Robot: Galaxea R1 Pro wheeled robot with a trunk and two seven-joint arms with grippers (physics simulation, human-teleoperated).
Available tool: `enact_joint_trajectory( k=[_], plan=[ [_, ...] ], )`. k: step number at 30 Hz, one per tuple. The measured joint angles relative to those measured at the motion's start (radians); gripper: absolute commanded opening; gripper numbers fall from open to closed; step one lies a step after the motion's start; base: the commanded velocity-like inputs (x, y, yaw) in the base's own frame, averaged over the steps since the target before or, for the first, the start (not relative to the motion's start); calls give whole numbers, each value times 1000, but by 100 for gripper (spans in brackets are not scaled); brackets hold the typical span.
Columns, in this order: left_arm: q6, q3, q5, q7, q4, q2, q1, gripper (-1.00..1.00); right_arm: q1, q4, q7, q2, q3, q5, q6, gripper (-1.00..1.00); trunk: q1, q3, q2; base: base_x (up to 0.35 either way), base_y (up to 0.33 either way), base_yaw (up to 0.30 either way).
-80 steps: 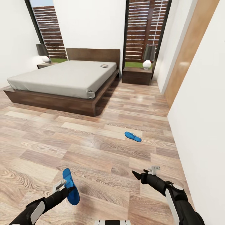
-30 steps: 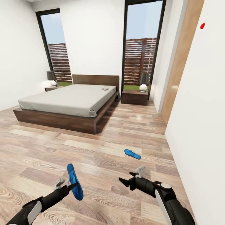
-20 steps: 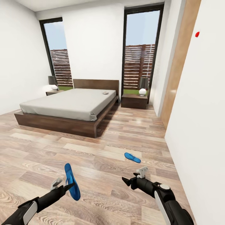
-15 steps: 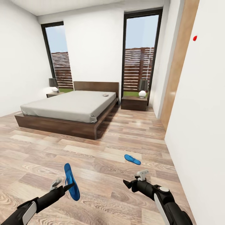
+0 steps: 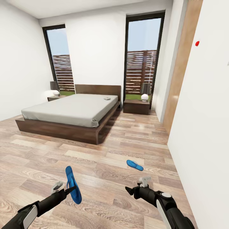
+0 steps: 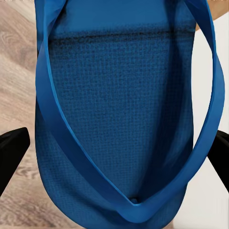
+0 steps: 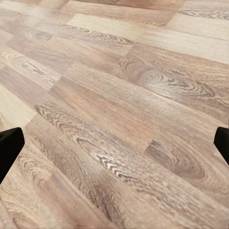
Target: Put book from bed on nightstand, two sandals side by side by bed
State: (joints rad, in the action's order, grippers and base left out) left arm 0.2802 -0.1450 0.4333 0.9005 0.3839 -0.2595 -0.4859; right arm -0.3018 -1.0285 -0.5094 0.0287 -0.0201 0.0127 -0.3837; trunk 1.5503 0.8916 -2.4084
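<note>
Three cameras: one high overview, two close wrist views.
The head camera looks forward and down across the brown wood-plank floor (image 5: 105, 152) toward the low dark-framed bed (image 5: 68, 116). The left wrist camera sits very close to a bright blue flat sandal (image 6: 126, 109) between its fingers. The right wrist camera faces the same plank floor (image 7: 119, 109) nearby.
</note>
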Motion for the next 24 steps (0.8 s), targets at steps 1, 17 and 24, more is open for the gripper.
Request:
enact_joint_trajectory(
  k=[1,17,24],
  plan=[
    [0,0,0,0,0,0,0,-100,0,8,0,0,0,0,0,100,-4,-3,7,0,0,0],
    [-1,1,0,-3,-3,3,0,-100,0,93,1,0,0,1,1,100,-27,-22,49,0,0,0],
    [-4,1,-1,-7,-3,3,0,-100,-1,173,3,-1,2,-5,9,100,-27,-22,49,0,0,0]
  ],
)
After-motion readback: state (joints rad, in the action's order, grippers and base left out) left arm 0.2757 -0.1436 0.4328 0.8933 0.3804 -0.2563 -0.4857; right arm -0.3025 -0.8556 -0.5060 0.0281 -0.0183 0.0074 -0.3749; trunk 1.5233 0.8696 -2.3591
